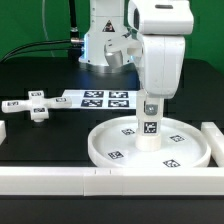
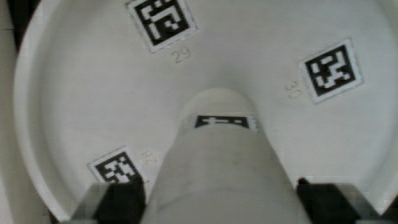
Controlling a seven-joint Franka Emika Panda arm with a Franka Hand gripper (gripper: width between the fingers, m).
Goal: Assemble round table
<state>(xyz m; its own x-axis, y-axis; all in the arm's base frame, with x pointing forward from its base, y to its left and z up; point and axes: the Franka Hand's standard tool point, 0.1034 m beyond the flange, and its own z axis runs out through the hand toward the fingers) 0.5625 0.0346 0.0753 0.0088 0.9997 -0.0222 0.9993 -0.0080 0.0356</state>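
The large rimmed round disc (image 1: pixel 185 150) lies flat on the table toward the exterior view's right. The short cylindrical leg (image 1: pixel 149 132) stands upright at the disc's centre, a tag on its side. My gripper (image 1: pixel 150 108) comes straight down over it and is closing on the leg's upper part. In the wrist view the leg (image 2: pixel 222 140) fills the space between my two dark fingers (image 2: pixel 121 205), which are closing on both its sides, and my gripper (image 2: pixel 222 208) looks down onto the disc (image 2: pixel 98 90) and its tags. The small cross-shaped foot (image 1: pixel 38 106) lies on the table at the exterior view's left.
The marker board (image 1: pixel 100 98) lies behind the disc. White border blocks run along the front edge (image 1: pixel 60 178) and stand at the exterior view's right (image 1: pixel 212 138). The robot's base (image 1: pixel 105 45) stands at the back.
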